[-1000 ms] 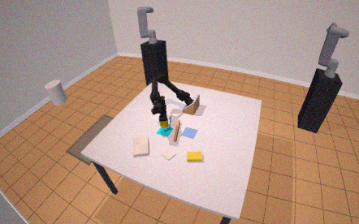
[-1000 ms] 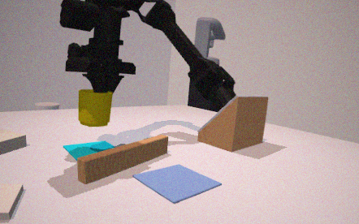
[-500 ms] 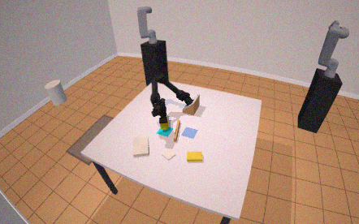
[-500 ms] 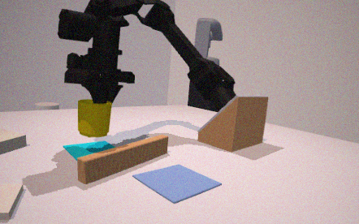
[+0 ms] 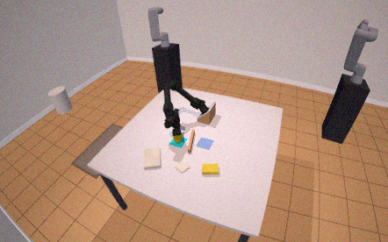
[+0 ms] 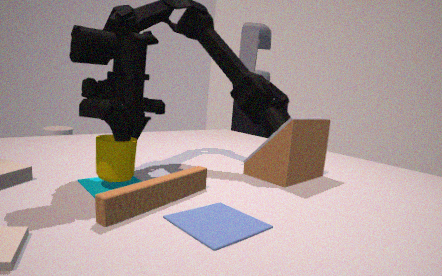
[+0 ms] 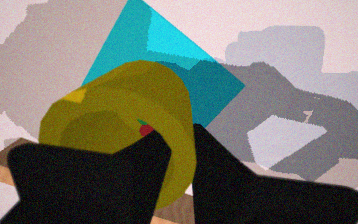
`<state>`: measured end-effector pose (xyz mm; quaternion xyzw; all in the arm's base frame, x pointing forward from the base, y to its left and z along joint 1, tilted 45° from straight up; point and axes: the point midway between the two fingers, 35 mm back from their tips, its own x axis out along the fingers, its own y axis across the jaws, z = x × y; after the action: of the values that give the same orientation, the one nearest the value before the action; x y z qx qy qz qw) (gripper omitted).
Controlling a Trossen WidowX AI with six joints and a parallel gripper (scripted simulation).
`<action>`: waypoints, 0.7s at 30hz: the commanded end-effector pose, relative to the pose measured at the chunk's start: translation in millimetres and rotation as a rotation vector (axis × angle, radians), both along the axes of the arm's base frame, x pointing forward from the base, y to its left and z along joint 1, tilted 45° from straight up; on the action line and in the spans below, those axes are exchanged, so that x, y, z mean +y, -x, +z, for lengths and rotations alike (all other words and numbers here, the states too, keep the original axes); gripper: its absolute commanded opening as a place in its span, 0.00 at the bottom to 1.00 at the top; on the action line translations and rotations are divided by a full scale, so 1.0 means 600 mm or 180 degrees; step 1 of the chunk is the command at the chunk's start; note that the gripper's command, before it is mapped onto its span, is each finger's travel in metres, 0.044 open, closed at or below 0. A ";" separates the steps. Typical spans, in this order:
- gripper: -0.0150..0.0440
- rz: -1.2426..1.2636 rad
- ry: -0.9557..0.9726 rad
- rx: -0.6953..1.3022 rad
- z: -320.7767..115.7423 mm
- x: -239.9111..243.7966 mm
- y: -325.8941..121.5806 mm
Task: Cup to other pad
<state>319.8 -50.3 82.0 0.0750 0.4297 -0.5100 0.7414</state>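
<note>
The yellow cup (image 6: pixel 116 158) is seen at the left centre of the exterior view, upright, its long axis vertical and its open mouth turned up. It is placed over the teal pad (image 6: pixel 92 185), its base at or just above the pad; contact cannot be told. The cup's wall is clamped at the rim by the black pincer (image 6: pixel 125 134), one finger inside and one outside, as shown in the wrist view.

Inside the cup, a red marble (image 7: pixel 146 130) with a sliver of green beside it is shown only in the wrist view, close against the inner finger; in the other two views the contents are hidden by the wall and the pincer.

Just in front of the cup in the exterior view, a long wooden bar (image 6: pixel 151 195) is laid flat on the white worktop (image 6: pixel 376 220), partly covering the teal pad's near edge. The blue pad (image 6: pixel 217 224) is found in the lower centre, on the far side of the bar from the cup. A brown wedge block (image 6: pixel 290 150) is set at the right centre.

In the top view are the whole worktop and other things given: a cream slab (image 5: pixel 152 158) at the left, a small tan tile (image 5: pixel 182 167) below the pads, and a yellow block (image 5: pixel 210 168) to the lower right.
</note>
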 end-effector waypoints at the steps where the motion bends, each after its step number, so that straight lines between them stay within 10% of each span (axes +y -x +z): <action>1: 0.25 -0.0001 0.0020 0.0017 -0.009 -0.011 0.002; 21: 0.34 -0.0005 0.0004 0.0003 -0.009 -0.010 0.000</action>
<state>319.7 -56.4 76.6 0.0744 0.4299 -0.5107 0.7408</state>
